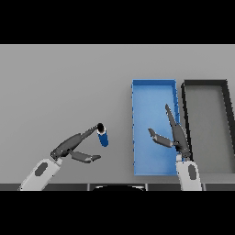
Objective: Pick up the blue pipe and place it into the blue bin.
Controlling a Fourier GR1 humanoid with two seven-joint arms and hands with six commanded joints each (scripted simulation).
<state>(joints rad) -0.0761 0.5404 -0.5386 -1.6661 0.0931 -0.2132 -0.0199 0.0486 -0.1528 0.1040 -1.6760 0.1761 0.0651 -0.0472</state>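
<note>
Grey tabletop [59, 82]: blue bin [153, 89] beside dark bin [206, 85]. Your right robot hand [176, 137] spread open over blue bin. Blue pipe [103, 136], short w/ dark end, left of bin; left robot hand [75, 146] open, fingertip touching it.

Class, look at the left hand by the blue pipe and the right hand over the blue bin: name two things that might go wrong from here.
1. The left hand has only a fingertip at the top of the blue pipe, with the thumb apart below; a push may topple or roll it.
2. The right hand hangs open over the blue bin, so it may obstruct the drop.
</note>
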